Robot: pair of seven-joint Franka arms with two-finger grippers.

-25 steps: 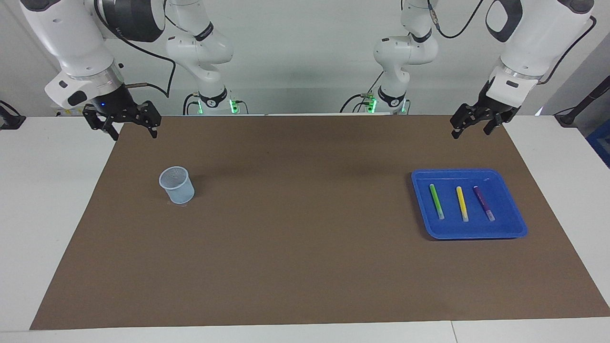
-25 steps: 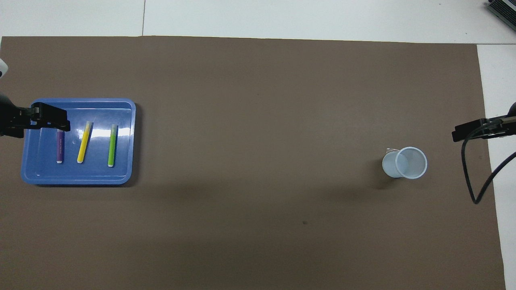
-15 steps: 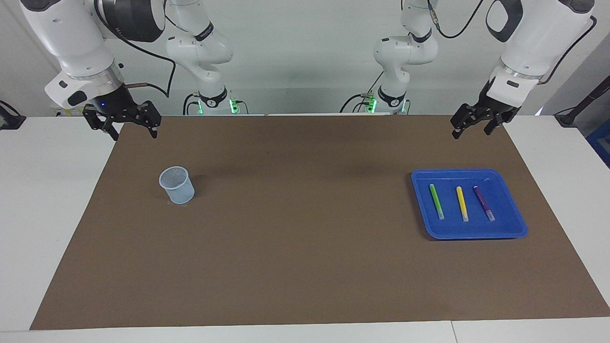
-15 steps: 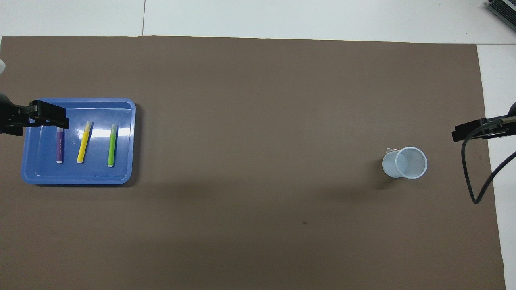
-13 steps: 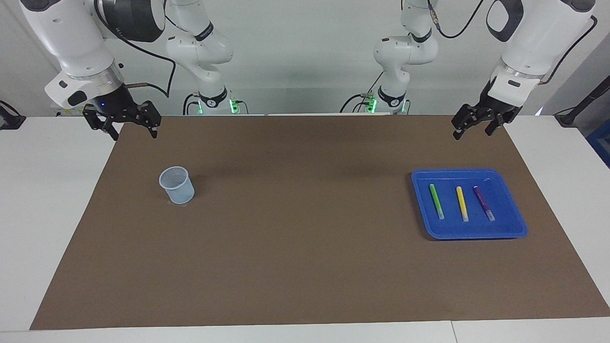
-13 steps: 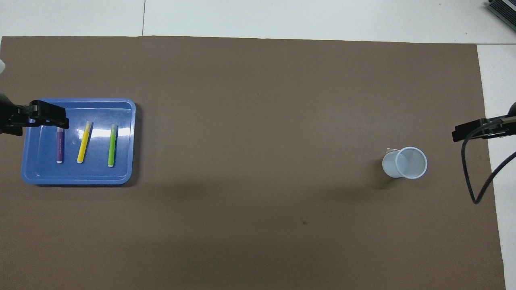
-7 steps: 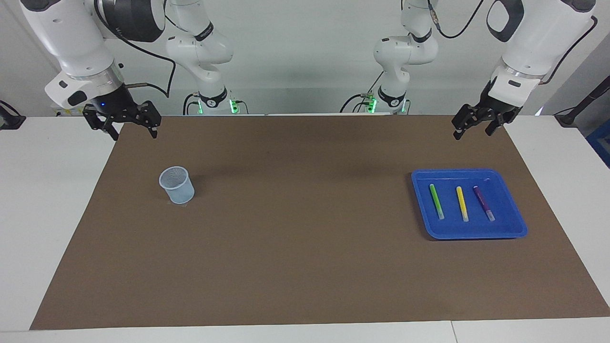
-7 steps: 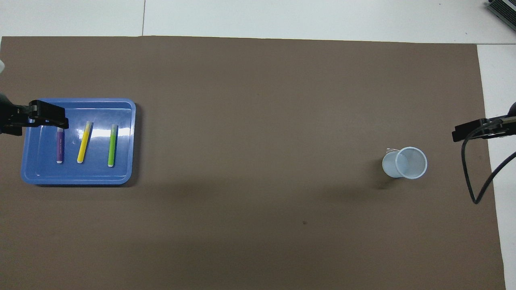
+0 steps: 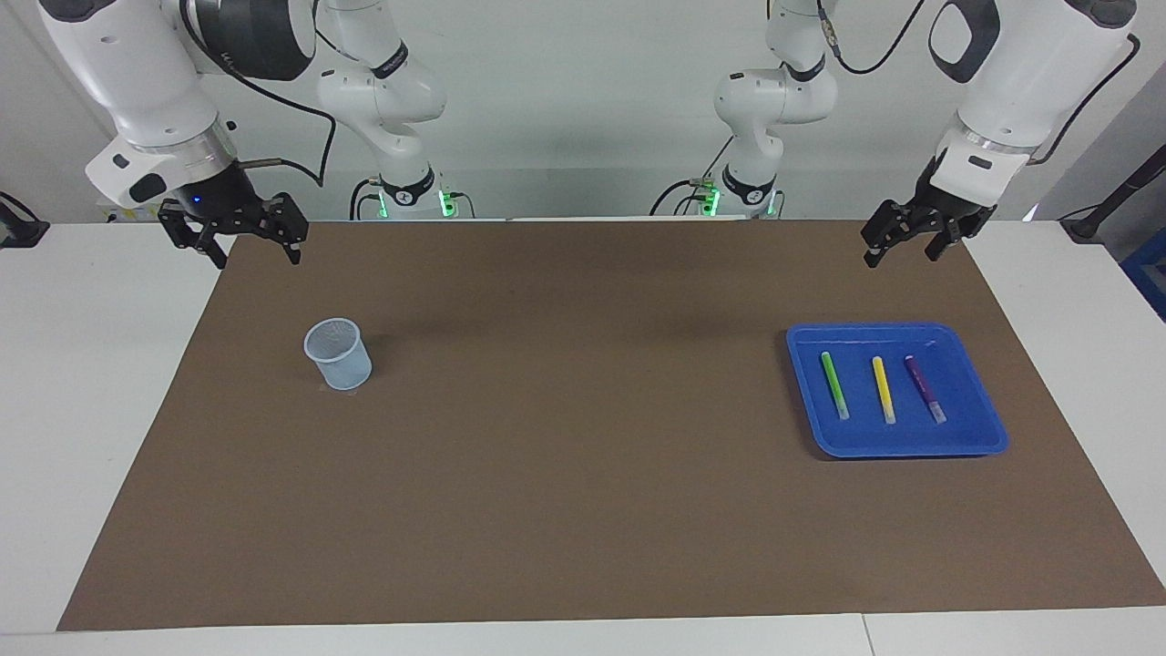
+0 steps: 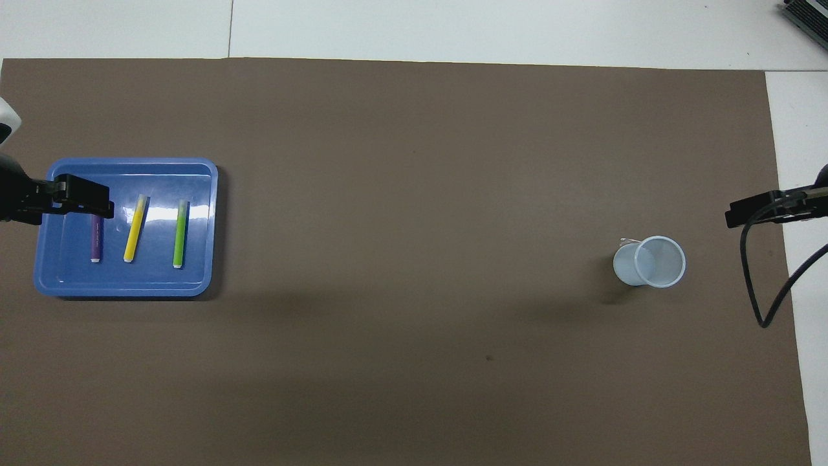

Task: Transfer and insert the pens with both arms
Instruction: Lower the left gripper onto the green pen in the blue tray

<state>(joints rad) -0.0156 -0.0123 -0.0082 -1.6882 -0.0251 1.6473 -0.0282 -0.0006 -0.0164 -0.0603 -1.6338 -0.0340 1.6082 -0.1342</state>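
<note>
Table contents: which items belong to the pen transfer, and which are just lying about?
Belongs: green pen, yellow pen, purple pen in the blue tray; cup; left gripper and right gripper, both open and raised.

Lying about: brown mat; black stand.

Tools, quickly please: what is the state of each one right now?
Left tool: open, holding nothing, raised near the tray.
Right tool: open, holding nothing, waiting in the air near the cup.

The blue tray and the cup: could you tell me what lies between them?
Nothing: between the blue tray and cup lies only bare brown mat, clearest in the facing view.
</note>
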